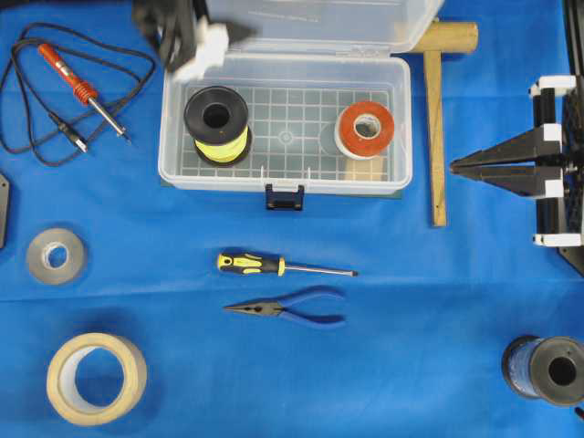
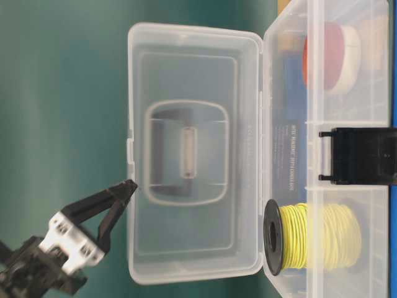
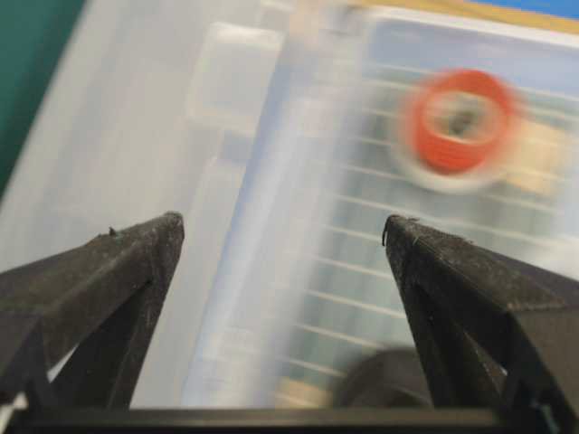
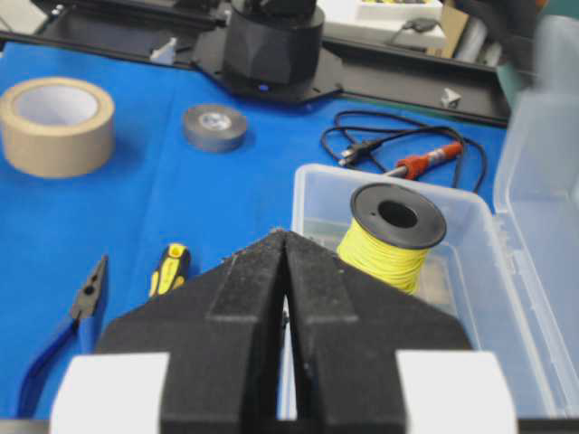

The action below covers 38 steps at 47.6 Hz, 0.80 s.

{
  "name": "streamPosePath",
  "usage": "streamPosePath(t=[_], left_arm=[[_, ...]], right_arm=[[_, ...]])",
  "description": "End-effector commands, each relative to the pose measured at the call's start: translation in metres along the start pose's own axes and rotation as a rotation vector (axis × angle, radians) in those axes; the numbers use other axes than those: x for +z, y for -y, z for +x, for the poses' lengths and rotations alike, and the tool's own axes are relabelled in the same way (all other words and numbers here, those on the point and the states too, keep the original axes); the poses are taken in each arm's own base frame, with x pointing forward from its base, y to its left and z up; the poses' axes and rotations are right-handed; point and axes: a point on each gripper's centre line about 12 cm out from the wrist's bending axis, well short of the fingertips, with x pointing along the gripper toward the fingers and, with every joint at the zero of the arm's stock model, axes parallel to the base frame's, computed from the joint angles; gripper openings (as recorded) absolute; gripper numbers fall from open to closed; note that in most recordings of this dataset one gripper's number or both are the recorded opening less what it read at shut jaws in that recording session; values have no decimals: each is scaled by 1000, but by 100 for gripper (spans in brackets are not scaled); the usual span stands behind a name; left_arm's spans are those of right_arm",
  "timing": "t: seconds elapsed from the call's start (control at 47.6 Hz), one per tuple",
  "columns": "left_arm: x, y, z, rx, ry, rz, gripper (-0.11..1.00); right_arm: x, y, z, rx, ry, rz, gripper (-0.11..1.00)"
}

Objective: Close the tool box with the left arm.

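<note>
Left gripper fingers spread, holding nothing, at our tool box lid's top edge; lid up, box at blue table's rear centre. Right gripper clenched, parked.

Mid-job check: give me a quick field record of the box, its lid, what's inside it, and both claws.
tool box: on the blue cloth, open
lid: upright, swung back on the hinge
latch: undone, at the front wall
contents: yellow wire spool, red tape roll
left claw: open, tips at the lid's top edge
right claw: shut, empty, parked apart from the box
</note>
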Motion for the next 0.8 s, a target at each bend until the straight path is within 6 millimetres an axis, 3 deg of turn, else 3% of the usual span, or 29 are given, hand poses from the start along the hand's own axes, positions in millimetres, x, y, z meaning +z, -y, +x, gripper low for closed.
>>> streamPosePath(t=[0.0,0.483,0.777], left_arm=[[-15,19,3,-47,-60,0,90],[-46,104,-36,-216,-81,-8,90],[-55,126,-80,-295,7,10,90]], right_arm=[[5,0,1,-2,12,5,0],[5,0,2,-2,9,5,0],[4,0,1,-2,5,5,0]])
